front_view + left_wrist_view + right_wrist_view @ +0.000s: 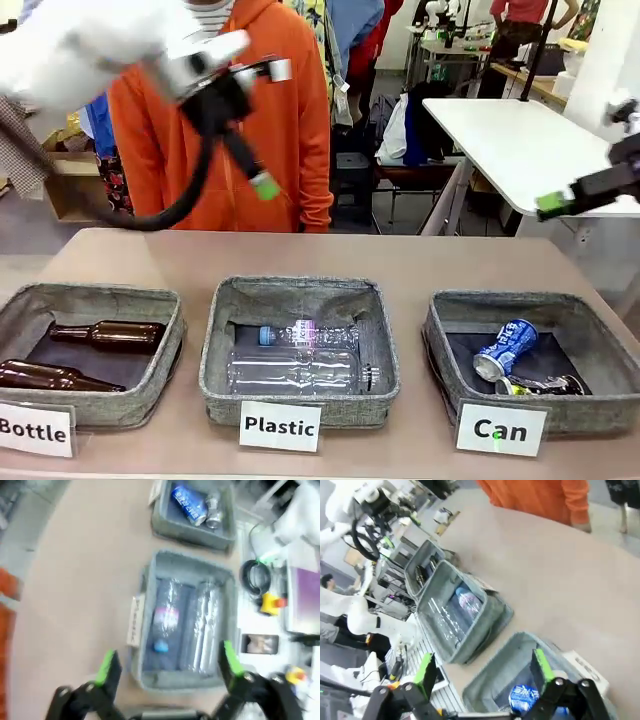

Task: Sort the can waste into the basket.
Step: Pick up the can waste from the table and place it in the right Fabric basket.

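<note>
The blue can [505, 349] lies tilted in the grey basket [437, 342] behind the "Can" card [500, 429] at front right. The crushed dark can [540, 385] lies beside it, nearer the front wall. My left gripper [261, 183] hangs open high above the table's far left-middle, in front of the person. My right gripper [552, 203] is raised at the right edge, above and behind the Can basket. In the left wrist view the open gripper [167, 664] hovers over the plastic basket, with the blue can [189, 502] farther off. In the right wrist view the open gripper [484, 670] looks down on the blue can [524, 700].
The middle basket [215, 345], marked "Plastic", holds clear bottles [300, 370]. The left basket [170, 345], marked "Bottle", holds two brown glass bottles [105, 335]. A person in an orange hoodie [290, 110] stands at the far edge. Bare tabletop stretches behind the baskets.
</note>
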`<state>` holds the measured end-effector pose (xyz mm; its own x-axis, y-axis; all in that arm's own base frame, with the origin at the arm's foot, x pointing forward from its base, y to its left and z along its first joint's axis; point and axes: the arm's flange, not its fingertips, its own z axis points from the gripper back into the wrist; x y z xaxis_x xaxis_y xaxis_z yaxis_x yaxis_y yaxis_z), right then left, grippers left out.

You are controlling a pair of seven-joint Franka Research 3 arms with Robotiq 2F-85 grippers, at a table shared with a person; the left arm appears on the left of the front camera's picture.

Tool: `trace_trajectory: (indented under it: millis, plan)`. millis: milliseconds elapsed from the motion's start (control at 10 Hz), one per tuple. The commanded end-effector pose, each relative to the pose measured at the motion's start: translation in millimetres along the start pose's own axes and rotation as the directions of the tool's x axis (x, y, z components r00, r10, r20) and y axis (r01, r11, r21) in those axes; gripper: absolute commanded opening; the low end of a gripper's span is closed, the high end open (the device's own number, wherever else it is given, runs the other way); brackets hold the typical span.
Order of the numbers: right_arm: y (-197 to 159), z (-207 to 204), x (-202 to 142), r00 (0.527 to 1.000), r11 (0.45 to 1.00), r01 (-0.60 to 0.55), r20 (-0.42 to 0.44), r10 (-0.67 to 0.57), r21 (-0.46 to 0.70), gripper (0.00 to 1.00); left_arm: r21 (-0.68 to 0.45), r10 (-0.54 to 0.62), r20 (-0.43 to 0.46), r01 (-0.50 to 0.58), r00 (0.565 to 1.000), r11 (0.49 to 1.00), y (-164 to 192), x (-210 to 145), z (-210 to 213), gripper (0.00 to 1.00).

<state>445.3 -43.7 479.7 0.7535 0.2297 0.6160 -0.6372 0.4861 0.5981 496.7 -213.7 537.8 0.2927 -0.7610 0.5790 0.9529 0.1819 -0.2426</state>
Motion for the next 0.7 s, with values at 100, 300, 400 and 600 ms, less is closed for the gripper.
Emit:
trace_trajectory:
  millis: [100,300,400,600]
  plan:
    - [-15,-43,27,0.995,0.99,-0.033,0.099,0.02,0.134,1.0,-0.074,0.071,0.214,-0.057,0.974,0.996,-9,-129,30,1.0]
    - [-29,-68,27,0.988,0.964,0.018,0.142,-0.058,0.266,1.0,-0.134,0.161,0.425,-0.114,0.891,0.984,15,-194,56,1.0]
    - [-32,-75,26,0.986,0.96,0.076,0.123,-0.112,0.271,1.0,-0.141,0.172,0.527,-0.114,0.832,0.983,27,-218,65,1.0]
    - [-28,-77,20,0.99,0.97,0.041,0.122,-0.072,0.241,1.0,-0.163,0.215,0.665,-0.142,0.715,0.976,64,-263,69,1.0]
